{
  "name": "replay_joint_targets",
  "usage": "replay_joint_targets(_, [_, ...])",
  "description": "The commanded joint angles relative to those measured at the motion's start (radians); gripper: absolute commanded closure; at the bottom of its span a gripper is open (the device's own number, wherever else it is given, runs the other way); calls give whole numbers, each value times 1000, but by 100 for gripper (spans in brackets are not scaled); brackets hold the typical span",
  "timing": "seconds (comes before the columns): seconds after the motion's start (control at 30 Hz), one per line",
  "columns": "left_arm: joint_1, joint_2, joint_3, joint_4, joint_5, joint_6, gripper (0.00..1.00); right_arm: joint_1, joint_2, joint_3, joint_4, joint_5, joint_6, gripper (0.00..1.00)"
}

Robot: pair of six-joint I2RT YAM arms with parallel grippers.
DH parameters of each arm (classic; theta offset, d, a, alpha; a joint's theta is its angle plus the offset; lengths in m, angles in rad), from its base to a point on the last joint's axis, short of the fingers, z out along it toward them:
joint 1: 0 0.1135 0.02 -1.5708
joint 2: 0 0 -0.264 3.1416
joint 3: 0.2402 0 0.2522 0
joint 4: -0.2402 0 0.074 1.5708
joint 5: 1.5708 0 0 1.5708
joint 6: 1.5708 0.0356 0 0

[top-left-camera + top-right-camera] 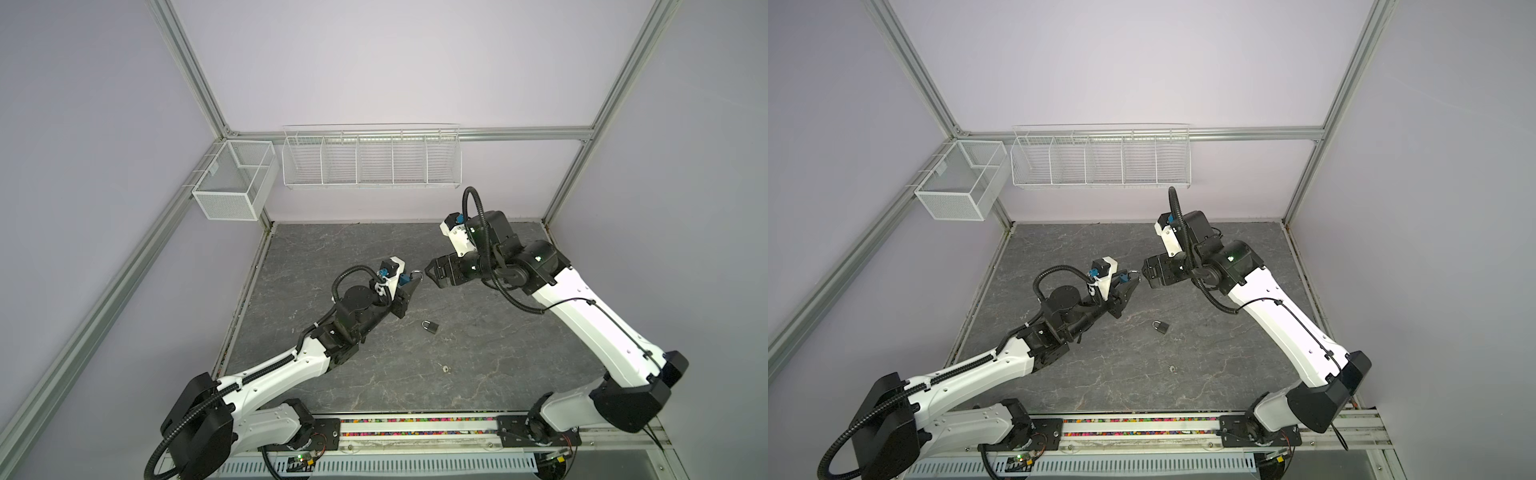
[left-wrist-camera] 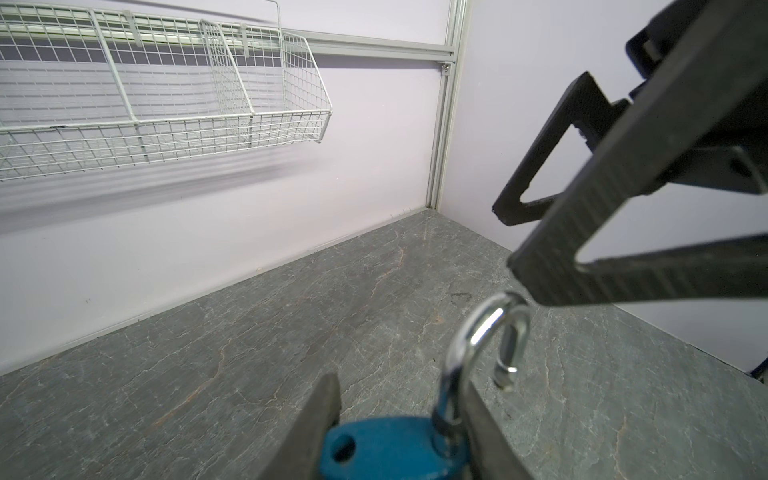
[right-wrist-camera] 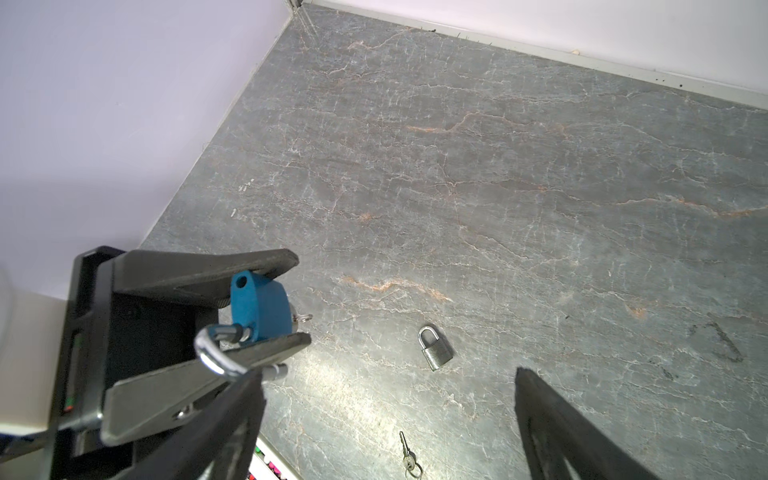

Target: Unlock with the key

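Stretching beneath both arms, the grey table (image 1: 498,374) is carrying the loose items. Over its middle, the left gripper (image 1: 409,286) is clamping a blue padlock (image 3: 259,307) by its body, raised off the surface, with the shackle (image 2: 478,332) swung free at one end and pointing right. The right gripper (image 1: 432,275) is hovering just beside that shackle, jaws standing wide and holding nothing; whether a fingertip is touching it cannot be told. A grey padlock (image 1: 430,327) is lying closed on the table, nearer than the grippers. The key (image 3: 407,455) is lying nearer still, apart from both locks.
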Motion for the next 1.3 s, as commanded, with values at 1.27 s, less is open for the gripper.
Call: replay_joint_targets(1.27, [162,156,244,-765,-72,-412,100,-11,-57,-336,291,-16,80,6])
